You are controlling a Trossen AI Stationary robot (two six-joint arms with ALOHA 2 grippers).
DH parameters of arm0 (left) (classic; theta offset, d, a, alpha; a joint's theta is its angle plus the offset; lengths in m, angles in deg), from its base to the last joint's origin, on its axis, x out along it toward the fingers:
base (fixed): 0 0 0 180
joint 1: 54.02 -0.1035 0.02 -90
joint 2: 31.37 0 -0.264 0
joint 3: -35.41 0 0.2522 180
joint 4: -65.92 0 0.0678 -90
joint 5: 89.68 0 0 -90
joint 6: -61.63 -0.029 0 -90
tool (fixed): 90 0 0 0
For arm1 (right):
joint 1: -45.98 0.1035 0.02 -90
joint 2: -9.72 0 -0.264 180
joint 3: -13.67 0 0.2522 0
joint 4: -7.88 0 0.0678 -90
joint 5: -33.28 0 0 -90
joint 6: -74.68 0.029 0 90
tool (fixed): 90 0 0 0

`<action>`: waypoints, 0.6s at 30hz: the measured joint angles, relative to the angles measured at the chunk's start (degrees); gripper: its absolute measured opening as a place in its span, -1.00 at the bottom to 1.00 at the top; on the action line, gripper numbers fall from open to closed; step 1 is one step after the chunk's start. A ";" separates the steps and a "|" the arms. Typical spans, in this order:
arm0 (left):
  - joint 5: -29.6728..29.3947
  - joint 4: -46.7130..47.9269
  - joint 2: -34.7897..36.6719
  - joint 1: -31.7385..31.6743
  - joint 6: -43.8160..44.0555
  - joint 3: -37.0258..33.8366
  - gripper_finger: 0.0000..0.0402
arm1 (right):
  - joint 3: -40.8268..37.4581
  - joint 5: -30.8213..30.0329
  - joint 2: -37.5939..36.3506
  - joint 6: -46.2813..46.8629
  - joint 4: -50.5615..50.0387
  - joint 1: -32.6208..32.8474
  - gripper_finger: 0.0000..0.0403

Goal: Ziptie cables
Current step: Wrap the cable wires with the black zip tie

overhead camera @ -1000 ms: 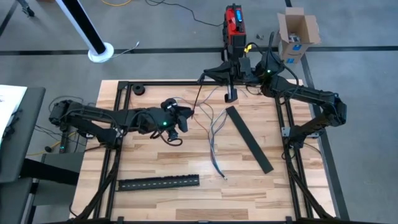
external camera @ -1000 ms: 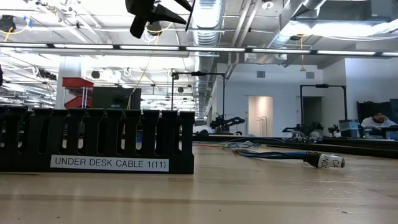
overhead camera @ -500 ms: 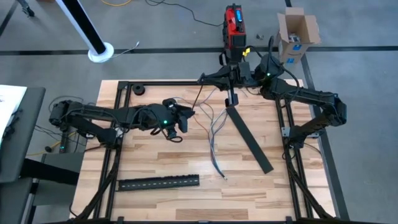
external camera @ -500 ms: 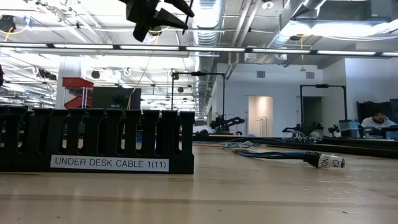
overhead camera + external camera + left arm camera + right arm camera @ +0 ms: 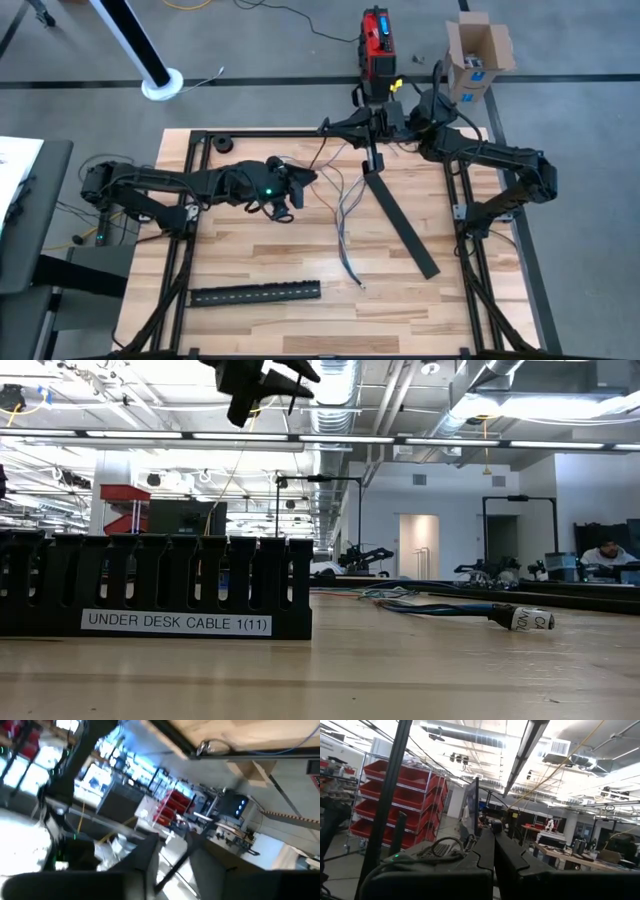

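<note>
Cables (image 5: 346, 215) lie loose at mid-table, between my two arms; individual strands are hard to separate from overhead. My left gripper (image 5: 306, 178) hovers near their upper end, holding nothing. My right gripper (image 5: 327, 126) sits at the far edge, fingers pressed together. Slotted strip (image 5: 155, 585) label reads "UNDER DESK CABLE 1(11)"

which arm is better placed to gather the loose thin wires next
Probably left: the left gripper hovers just beside the thin grey, white and dark wires, while the right gripper, pinching a thin black strip, is at the table's far edge.
</note>
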 joint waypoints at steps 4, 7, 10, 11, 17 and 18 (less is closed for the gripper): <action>-3.16 0.28 -0.09 0.04 3.57 0.00 -0.94 | 0.01 -0.24 0.02 0.53 1.47 -0.53 -1.00; -3.61 0.39 -0.09 0.04 8.05 0.00 -0.97 | 0.01 -0.45 0.02 1.75 2.60 -1.44 -1.00; -3.62 -0.61 -0.09 0.03 19.49 0.00 -1.00 | 0.01 -2.14 0.02 3.74 2.63 -2.61 -1.00; -3.60 -1.82 -0.09 0.04 24.42 0.00 -1.00 | 0.01 -2.98 0.02 4.84 2.62 -3.02 -1.00; -4.06 -12.47 -0.09 0.61 44.99 0.11 -1.00 | 0.00 -3.73 0.02 7.79 3.62 -4.81 -1.00; -4.41 -12.80 -0.09 0.63 48.07 0.59 -1.00 | 0.01 -3.71 0.02 8.64 4.11 -5.08 -1.00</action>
